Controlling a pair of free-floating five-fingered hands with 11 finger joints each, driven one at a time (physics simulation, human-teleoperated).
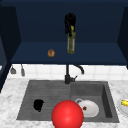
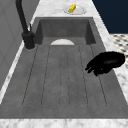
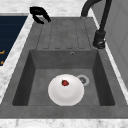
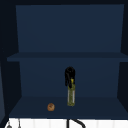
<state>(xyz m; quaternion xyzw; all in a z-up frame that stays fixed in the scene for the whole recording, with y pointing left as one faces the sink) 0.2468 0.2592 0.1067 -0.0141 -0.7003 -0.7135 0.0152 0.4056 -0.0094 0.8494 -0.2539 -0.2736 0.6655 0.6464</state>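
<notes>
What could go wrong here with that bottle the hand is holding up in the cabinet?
The right hand grips the bottle only at its top, so the tall body might swing or slip out. Its base sits at the lower shelf level; set down tilted, it could topple. If it falls forward off the shelf, it might land on the faucet or the white plate in the sink below. The left hand hangs over the drainboard.

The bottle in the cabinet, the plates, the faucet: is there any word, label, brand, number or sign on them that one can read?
None: no readable text anywhere.
The bottle, held at its neck by the right hand, has a yellowish surface with no letters that can be made out.
The white plate in the sink basin and the faucet bear no marks.
</notes>
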